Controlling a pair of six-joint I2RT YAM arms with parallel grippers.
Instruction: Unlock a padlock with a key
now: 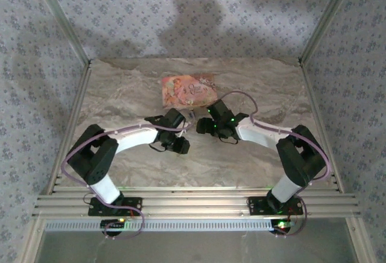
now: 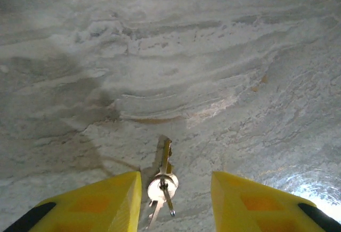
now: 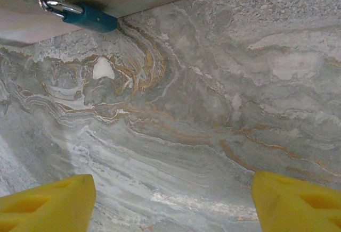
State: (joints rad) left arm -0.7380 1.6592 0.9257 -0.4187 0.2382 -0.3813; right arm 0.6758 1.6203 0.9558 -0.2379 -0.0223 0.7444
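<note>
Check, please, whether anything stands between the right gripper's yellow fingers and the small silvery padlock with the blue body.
Nothing visible does. From the open yellow fingers of the right gripper, bare grey marbled tabletop runs up to the small silvery padlock with the blue body, which lies at the edge of the pink floral box.

Grey floral-patterned walls (image 1: 181, 15) enclose a marble-veined table (image 1: 120, 82) edged with aluminium rails (image 1: 193, 202), soft shadows (image 1: 193, 6) on the back wall

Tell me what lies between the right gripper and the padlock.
Bare marbled tabletop, one whitish blotch on it, between right gripper and padlock, in the right wrist view.
</note>
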